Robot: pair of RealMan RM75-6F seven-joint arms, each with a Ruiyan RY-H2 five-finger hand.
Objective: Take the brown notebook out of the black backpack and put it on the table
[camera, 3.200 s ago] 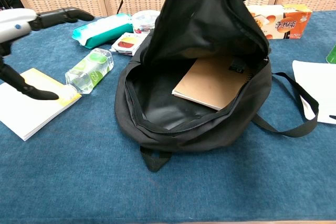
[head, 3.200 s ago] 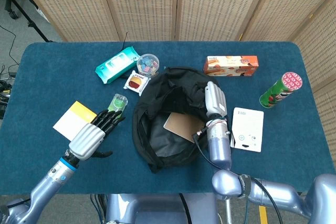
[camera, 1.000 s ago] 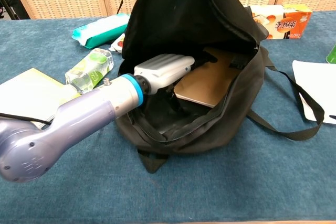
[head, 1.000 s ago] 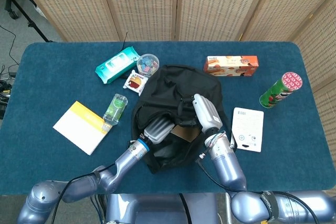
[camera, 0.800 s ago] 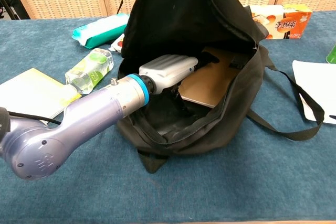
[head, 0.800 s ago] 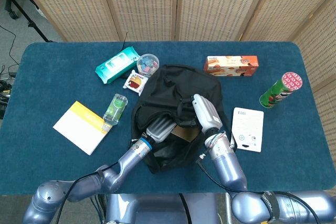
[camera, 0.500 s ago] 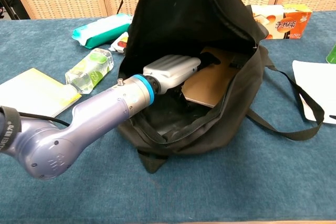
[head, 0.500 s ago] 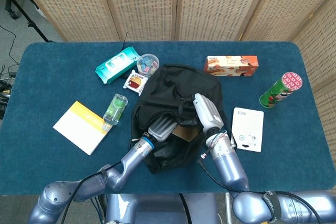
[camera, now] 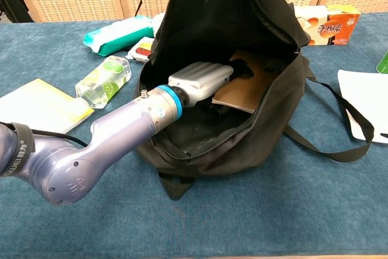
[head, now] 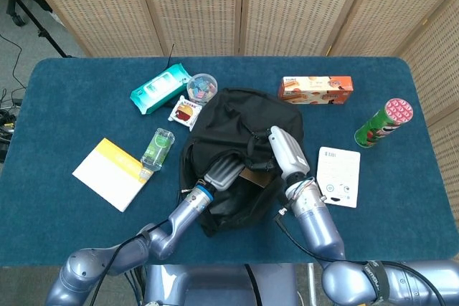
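Your brown notebook (camera: 254, 86), a flat matte card-covered rectangle, lies tilted inside the black backpack (camera: 242, 22), its far corner under the raised flap. The backpack is soft, limp fabric with a zip-edged mouth gaping toward you and a strap trailing to the right over the counter (camera: 273, 216), which is covered in blue, carpet-like cloth.

Your left hand (camera: 200, 80), a ribbed grey shell on a smooth metallic forearm with a blue wrist ring, is pushed into the opening; its dark fingers (camera: 241, 67) rest on the notebook's near edge, but you cannot tell whether they have closed on it. Your right hand (head: 285, 150) holds the upper flap of the backpack up, its fingers buried in the cloth.

To the left lie a clear ridged plastic bottle (camera: 103, 80) with green label on its side and a yellow-and-white pad (camera: 36, 107). Behind are a teal soft pack of wipes (camera: 118, 31) and an orange cardboard box (camera: 324, 23). A white sheet (camera: 364, 101) lies at the right, and a green cylindrical can (head: 384, 123) stands beyond it.
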